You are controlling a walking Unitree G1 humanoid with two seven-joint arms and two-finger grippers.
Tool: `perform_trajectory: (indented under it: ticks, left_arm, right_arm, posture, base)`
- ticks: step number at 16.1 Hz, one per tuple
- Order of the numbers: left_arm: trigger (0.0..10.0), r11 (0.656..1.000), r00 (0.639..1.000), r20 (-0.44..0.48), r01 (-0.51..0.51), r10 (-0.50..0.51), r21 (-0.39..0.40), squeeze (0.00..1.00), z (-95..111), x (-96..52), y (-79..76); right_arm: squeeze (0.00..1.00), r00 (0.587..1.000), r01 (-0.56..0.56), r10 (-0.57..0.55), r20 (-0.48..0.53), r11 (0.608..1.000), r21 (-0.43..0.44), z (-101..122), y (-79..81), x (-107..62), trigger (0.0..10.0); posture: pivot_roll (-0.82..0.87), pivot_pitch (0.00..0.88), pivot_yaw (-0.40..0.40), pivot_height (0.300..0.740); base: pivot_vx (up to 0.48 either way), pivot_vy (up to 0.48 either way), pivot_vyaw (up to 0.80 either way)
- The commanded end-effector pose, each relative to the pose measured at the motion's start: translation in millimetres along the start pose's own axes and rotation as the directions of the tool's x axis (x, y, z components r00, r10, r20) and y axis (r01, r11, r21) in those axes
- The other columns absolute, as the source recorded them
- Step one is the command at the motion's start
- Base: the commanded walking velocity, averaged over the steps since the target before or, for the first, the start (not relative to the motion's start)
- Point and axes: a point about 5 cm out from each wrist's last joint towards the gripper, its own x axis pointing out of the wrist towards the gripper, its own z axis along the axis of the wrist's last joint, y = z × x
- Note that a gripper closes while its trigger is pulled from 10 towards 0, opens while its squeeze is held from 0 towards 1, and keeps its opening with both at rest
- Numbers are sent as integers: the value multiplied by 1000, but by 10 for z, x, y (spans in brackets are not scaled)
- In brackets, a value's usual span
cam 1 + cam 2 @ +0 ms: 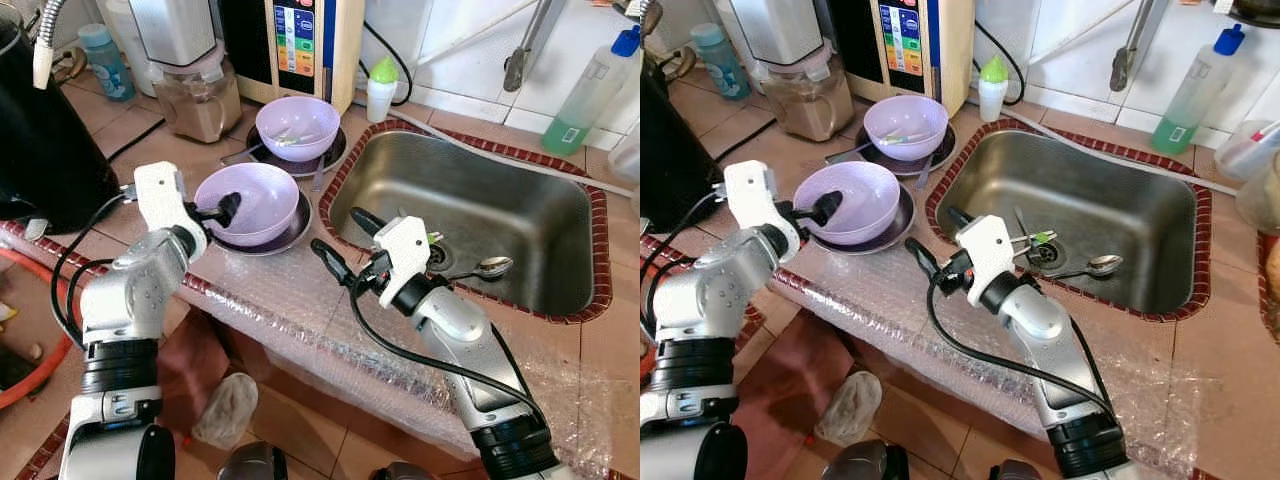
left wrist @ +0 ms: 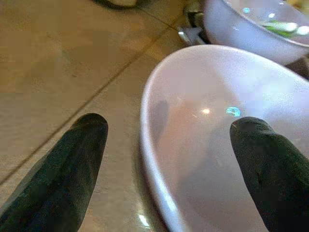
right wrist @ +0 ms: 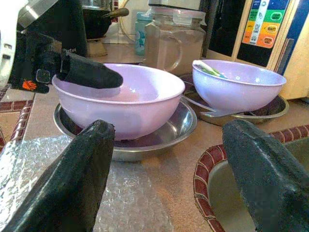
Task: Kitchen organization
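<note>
On the tiled surface [image 1: 150, 150] beside the sink [image 1: 560, 215], two lilac bowls each sit in a shallow steel dish. The near bowl [image 1: 262, 195] rests in its steel dish [image 1: 290, 235] close to the front edge, where bubble wrap [image 1: 290, 300] covers the tile. The left pincer [image 1: 225, 210] is spread and straddles this bowl's rim at its left side, one finger inside the bowl, the other outside; the wrist view shows the rim running between the two black fingers [image 2: 72, 164] with no squeeze on it.

The far bowl [image 1: 298, 122], with something green inside, stands behind it in front of a tall appliance with coloured buttons [image 1: 295, 45] and next to a lidded glass jar [image 1: 200, 95].

The right pincer [image 1: 340, 240] hovers spread over the sink's near-left corner, pointing toward the near bowl and apart from it. A spoon [image 1: 485, 267] lies in the sink near the drain.
</note>
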Motion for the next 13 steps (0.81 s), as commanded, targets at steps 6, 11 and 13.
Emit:
perform_trajectory:
  ticks: [6, 11, 13]
  left_arm:
    - [0, 996, 996, -44, 71, -74, -57, 0, 62, -37, -91]
    - [0, 996, 996, -61, 64, -68, -69, 0, 5, -29, -55]
    - [0, 997, 997, -54, 54, -57, -64, 0, 20, -31, -34]
  right_arm:
    - [0, 1000, -8, 8, -9, 1000, -11, -31, 3, 23, 10000]
    - [0, 997, -70, 70, -16, 998, 0, -40, 55, 1, 10000]
    - [0, 997, -73, 73, -18, 997, 0, -41, 50, -2, 10000]
  posture:
    - [-8, 27, 47, 740]
    - [-15, 31, 46, 740]
    - [-14, 31, 45, 740]
  base:
    - [0, 0, 0]
    - [0, 0, 0]
    - [0, 0, 0]
